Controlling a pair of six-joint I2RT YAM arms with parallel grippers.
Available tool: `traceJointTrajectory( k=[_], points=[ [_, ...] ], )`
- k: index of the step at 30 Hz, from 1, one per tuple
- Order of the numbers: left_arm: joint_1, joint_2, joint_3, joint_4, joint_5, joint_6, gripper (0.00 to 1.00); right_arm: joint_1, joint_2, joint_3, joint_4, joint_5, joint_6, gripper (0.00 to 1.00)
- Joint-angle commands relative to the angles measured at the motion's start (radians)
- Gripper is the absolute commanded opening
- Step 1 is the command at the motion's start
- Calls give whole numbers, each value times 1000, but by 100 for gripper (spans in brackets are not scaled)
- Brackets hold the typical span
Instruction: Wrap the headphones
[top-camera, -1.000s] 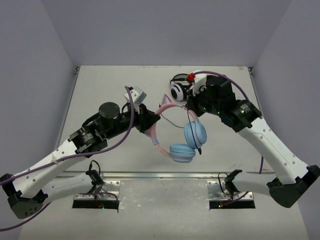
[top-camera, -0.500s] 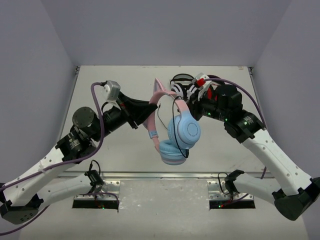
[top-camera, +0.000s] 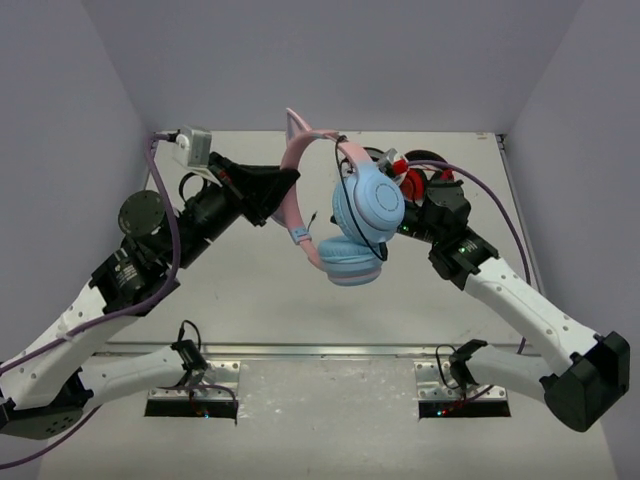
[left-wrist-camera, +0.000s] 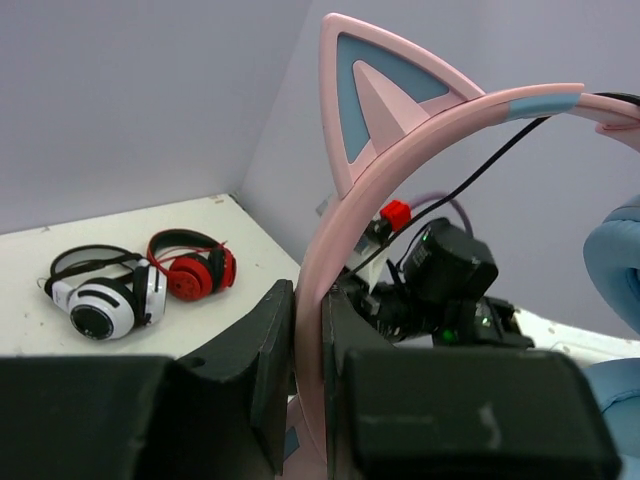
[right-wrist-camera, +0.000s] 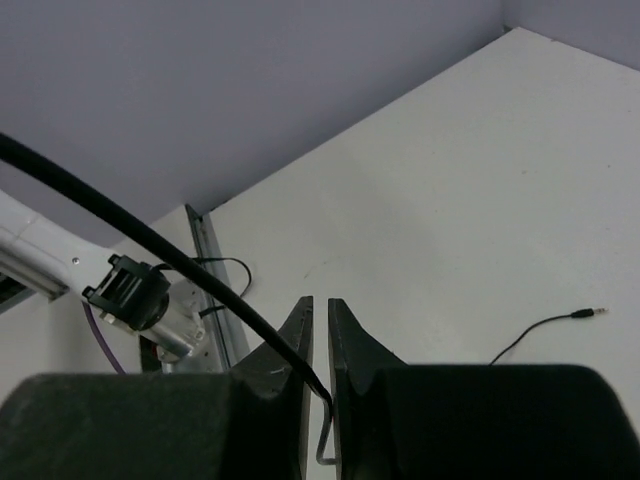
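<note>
The headphones (top-camera: 366, 203) hang lifted above the worktop's middle, toward its far edge. The left gripper (left-wrist-camera: 308, 335) clamps their pink headband (left-wrist-camera: 325, 250) below a cat ear, and the right gripper (right-wrist-camera: 320, 312) pinches the black cable (right-wrist-camera: 150, 250).

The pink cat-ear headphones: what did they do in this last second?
The headphones lifted higher and toward the far wall, carried by the left gripper clamped on the headband. The right gripper moved left, pinching the black cable. Only the left grip looks unchanged.
</note>
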Motion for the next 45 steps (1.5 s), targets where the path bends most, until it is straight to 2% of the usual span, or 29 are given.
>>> traceJointTrajectory(
  k=[1, 6, 9, 12, 15, 19, 21, 23, 26, 29, 33, 37, 39, 45],
  points=[
    [-12, 4, 107, 80, -101, -53, 0, -3, 28, -47, 228, -44, 99, 11],
    [-12, 34, 159, 83, -167, -67, 1, -2, 88, -101, 397, -84, 197, 10],
    [-12, 61, 199, 67, -256, -65, 0, 0, 126, -148, 495, -94, 246, 10],
    [-12, 115, 271, 49, -356, -24, 0, 10, 142, -209, 591, -93, 277, 2],
    [-12, 190, 367, 14, -436, 27, 0, 24, 129, -277, 656, -85, 289, 1],
    [-12, 285, 482, -19, -531, 82, 0, 29, 120, -329, 713, -96, 312, 11],
    [-10, 334, 534, -29, -569, 89, 0, 33, 113, -352, 749, -100, 336, 12],
    [-10, 365, 565, -34, -574, 91, 0, 35, 108, -368, 786, -101, 349, 10],
    [-10, 411, 604, -26, -626, 73, 0, 38, 90, -389, 831, -99, 381, 2],
    [-10, 438, 625, -11, -696, 86, 0, 43, 74, -418, 883, -107, 409, 1],
    [-10, 468, 659, 27, -776, 160, 0, 59, 38, -457, 898, -114, 421, 7],
    [11, 494, 665, 102, -853, 246, 0, 67, -8, -480, 857, -120, 406, 7],
    [42, 506, 660, 96, -850, 220, 0, 84, -21, -477, 813, -119, 393, 2],
    [179, 538, 656, 11, -789, 136, 0, 128, -71, -435, 681, -117, 350, 1]
  ],
)
